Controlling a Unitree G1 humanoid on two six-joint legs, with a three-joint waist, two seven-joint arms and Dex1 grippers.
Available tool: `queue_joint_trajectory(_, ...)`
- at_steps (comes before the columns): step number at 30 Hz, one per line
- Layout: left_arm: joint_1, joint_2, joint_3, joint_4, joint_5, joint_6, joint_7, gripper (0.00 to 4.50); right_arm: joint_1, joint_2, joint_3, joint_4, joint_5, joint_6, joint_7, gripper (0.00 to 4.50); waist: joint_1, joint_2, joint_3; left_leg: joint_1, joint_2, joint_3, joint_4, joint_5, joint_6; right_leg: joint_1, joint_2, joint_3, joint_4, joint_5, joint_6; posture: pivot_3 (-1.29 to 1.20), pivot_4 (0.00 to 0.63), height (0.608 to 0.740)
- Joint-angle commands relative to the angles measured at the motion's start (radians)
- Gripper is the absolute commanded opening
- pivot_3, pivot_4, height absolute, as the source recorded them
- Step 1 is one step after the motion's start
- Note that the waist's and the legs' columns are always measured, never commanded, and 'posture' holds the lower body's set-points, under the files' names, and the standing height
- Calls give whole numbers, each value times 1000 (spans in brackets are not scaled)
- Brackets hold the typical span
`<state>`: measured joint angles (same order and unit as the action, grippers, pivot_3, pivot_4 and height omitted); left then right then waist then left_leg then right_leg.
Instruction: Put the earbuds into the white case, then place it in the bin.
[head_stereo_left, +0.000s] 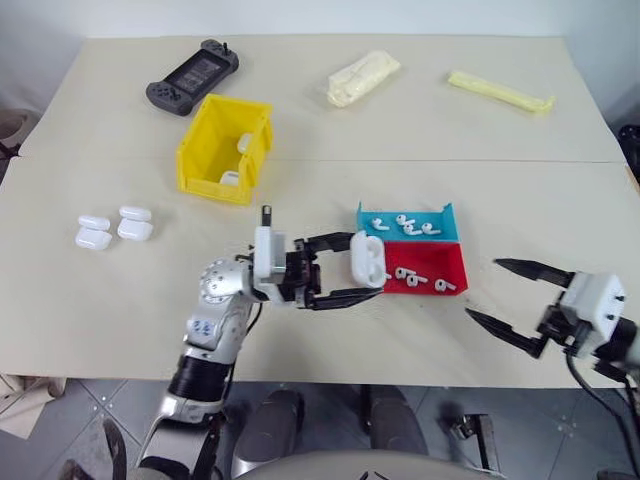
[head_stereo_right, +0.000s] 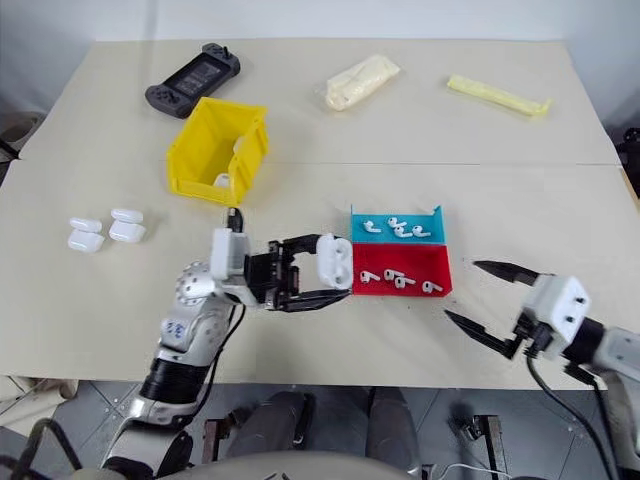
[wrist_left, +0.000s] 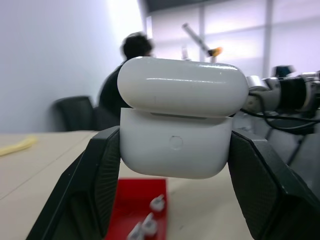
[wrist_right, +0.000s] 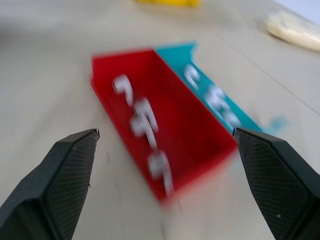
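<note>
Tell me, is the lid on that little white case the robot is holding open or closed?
Open. In the left wrist view the white case, held between the left fingers, shows a thin dark gap under its lid.

Silver-grey jointed left arm with white wrist block; both grippers have black textured tapered fingers and black cables.

Five white cases show outside the bin: one white case held beside the teal and red trays, and four spare cases grouped near the table's left edge. The bin holds at least two more white pieces, too small to name. Earbuds: four in the teal tray, four in the red tray. One game console, one cream packet, one yellow strip.
</note>
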<state>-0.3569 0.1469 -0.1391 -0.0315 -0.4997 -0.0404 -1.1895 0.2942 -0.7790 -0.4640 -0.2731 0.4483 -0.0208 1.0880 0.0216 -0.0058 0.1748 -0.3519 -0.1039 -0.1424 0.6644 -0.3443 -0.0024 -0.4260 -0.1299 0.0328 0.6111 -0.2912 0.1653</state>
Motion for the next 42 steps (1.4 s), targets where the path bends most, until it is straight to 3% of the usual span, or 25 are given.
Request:
queue_joint_trajectory(1, -17, -10, 7, 37, -30, -22, -22, 2828, -23, -39, -12, -43, 10, 22, -1, 4500, -4, 0, 0, 1, 1, 1, 0, 0, 0, 0, 1, 1, 0, 0, 0, 0, 150, 740)
queue_joint_trajectory(10, 41, 4, 13, 16, -16, -44, -4, 2828, -300, -248, 224, -217, 62, 486, -75, 4500, 14, 0, 0, -2, 7, 1, 1, 0, 0, -2, 2, 1, -2, 1, -1, 0, 150, 740)
queue_joint_trajectory(14, 68, 20, 12, -14, -4, -54, 25, 2828, -426, -374, 380, -231, -30, 581, -33, 4500, 29, 0, 0, -3, 6, 1, 2, -1, 1, -2, 1, 1, -4, 2, 0, 0, 150, 740)
queue_joint_trajectory(22, 151, 34, -24, -108, 18, -37, 99, 2828, -727, -410, 699, -209, -218, 760, -3, 4500, 29, 0, 0, -4, 8, 3, 1, -2, 1, -3, 2, 1, -8, 4, 0, 0, 150, 740)
queue_joint_trajectory(30, 166, 57, -30, -116, 11, -12, 123, 2828, -782, -413, 808, -167, -346, 783, 17, 4500, 30, 0, 0, -5, 7, 3, 1, -2, 2, -4, 2, 1, -8, 4, 0, 0, 150, 740)
queue_joint_trajectory(33, 163, 64, -28, -116, 6, -9, 120, 2828, -805, -411, 826, -155, -379, 777, 34, 3893, 29, 0, 0, -4, 7, 4, 1, -2, 2, -4, 2, 1, -8, 4, 0, 0, 150, 740)
queue_joint_trajectory(37, 165, 65, -30, -114, 7, -13, 121, 2828, -803, -413, 834, -168, -396, 781, 64, 2626, 28, 0, 0, -4, 8, 4, 1, -2, 1, -4, 3, 1, -8, 4, 0, 0, 150, 740)
queue_joint_trajectory(42, 164, 57, -32, -113, 9, -14, 133, 2828, -797, -414, 838, -182, -418, 782, 89, 2626, 29, 0, 0, -4, 8, 4, 1, -2, 1, -4, 2, 1, -8, 4, 0, 0, 150, 740)
